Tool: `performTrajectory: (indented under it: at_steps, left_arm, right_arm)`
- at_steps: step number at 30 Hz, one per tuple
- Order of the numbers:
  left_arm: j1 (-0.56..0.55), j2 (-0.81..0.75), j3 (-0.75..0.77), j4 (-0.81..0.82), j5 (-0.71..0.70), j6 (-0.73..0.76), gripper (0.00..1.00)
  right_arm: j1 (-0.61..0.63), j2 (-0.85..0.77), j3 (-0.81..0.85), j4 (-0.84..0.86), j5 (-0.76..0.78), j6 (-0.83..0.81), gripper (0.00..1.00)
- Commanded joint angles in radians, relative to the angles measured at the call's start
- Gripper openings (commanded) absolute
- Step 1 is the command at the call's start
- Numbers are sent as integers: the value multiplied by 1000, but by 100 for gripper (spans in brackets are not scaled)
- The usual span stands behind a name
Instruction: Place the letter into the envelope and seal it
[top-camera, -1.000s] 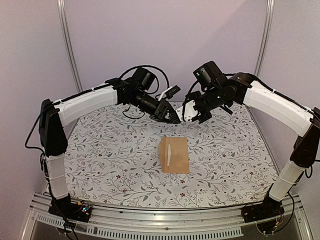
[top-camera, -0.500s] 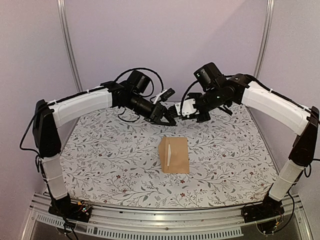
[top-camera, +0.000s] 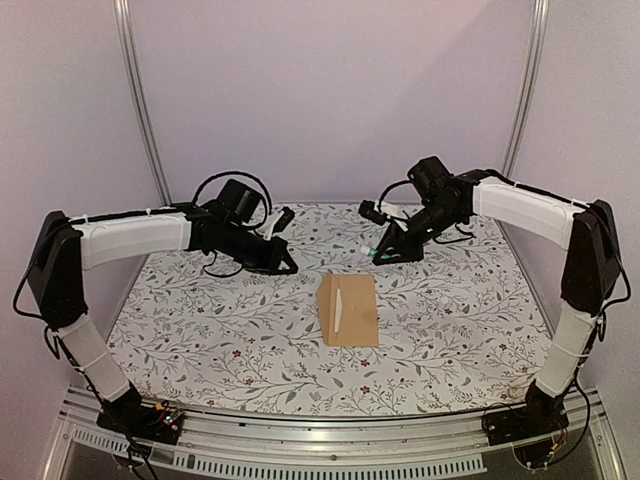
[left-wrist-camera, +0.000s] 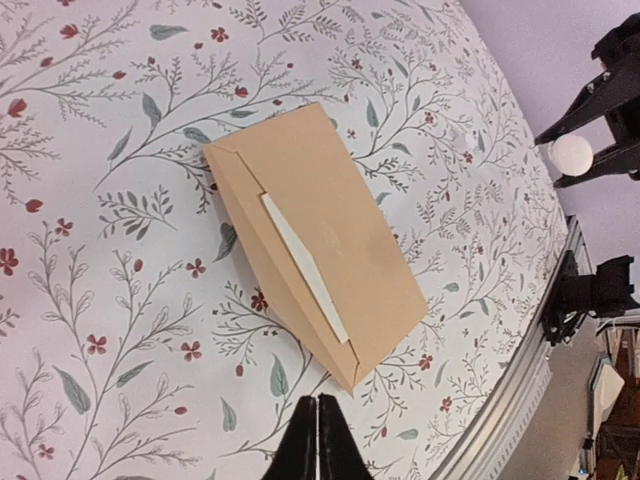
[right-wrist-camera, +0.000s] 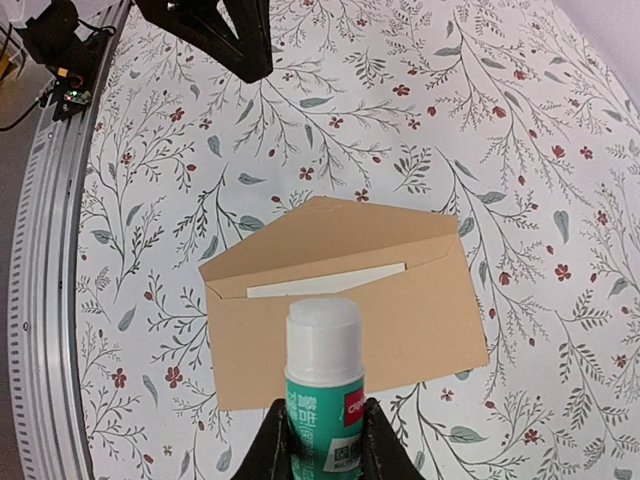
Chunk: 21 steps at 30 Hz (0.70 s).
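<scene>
The tan envelope (top-camera: 349, 310) (left-wrist-camera: 330, 220) (right-wrist-camera: 350, 330) lies flat mid-table with its pointed flap open. A narrow cream strip of the letter (top-camera: 340, 308) (left-wrist-camera: 305, 265) (right-wrist-camera: 325, 281) shows at its mouth; the rest is inside. My right gripper (right-wrist-camera: 323, 415) (top-camera: 385, 250) hovers behind and right of the envelope, shut on a green glue stick (right-wrist-camera: 325, 370) (top-camera: 376, 249) whose white end is bare. That white end (left-wrist-camera: 572, 153) also shows in the left wrist view. My left gripper (left-wrist-camera: 317, 415) (top-camera: 288, 266) hangs back left of the envelope, jaws shut and empty.
A floral tablecloth (top-camera: 200, 320) covers the table. A metal rail (top-camera: 320, 440) (right-wrist-camera: 40, 250) runs along the near edge by the arm bases. Lilac walls and two upright poles (top-camera: 140, 100) close the back.
The two grippers were together at the back centre; now they have drawn apart. The left arm swung left and down with its jaws closing. The right arm moved down, keeping the glue stick.
</scene>
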Motion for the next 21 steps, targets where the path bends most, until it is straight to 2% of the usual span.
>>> performTrajectory:
  at_steps: [1,8,21]
  left_arm:
    - [37,0,-55,76,-72,-73,0]
    - [41,61,-124,120,-109,-125,0]
    - [41,227,-102,220,13,-139,0]
  right_arm:
    - [-27,87,-11,40,-148,161,0]
    - [-28,205,-3,67,-178,233,0]
    - [-27,329,-17,114,-143,280,0]
